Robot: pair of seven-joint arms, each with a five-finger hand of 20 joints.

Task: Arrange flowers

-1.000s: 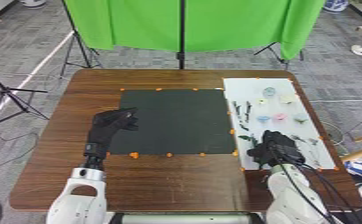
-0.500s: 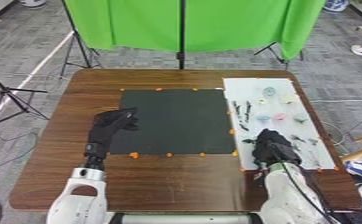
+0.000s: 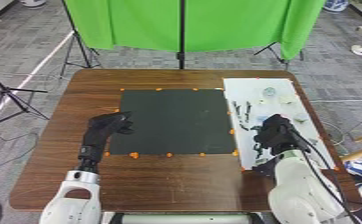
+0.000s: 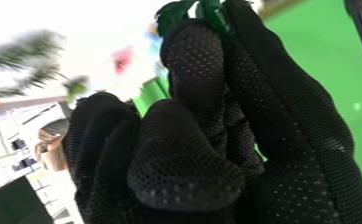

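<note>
R. hand (image 3: pixel 275 132) is over the white sheet (image 3: pixel 240 86) on the robot's R. side of the tbl. (image 3: pixel 84 110), fingers bent in toward the thumb, and in the R. wrist view the tips have a pinch on some dk. green leaves (image 4: pixel 167 19); can't tell how much stem is tucked inside the glove. Other pieces lie on the sheet: a pale bluish one (image 3: pixel 269 92) near the far end, a pale yellow one (image 3: pixel 288 99) just beside it toward the outer edge, plus thin dk. stems (image 3: pixel 247 111) along the side nearest the mat. Wrist view also has a pink flower (image 4: pixel 122 60) beyond the fingertips and blurry grey-green sprigs (image 4: pixel 31 55). L. hand (image 3: pixel 108 123) is at the L. edge of the dk. mat (image 3: pixel 177 122), well apart from the flowers, fingers loose w/ the thumb parted from them, nothing in its grasp. Orange bits, e.g. one blob (image 3: pixel 134 155) at the near edge, dot the mat's border. Bright green cloth (image 3: pixel 133 25) hangs past the far end of the tbl., w/ a blk. pole (image 3: pixel 182 30) in front.
</note>
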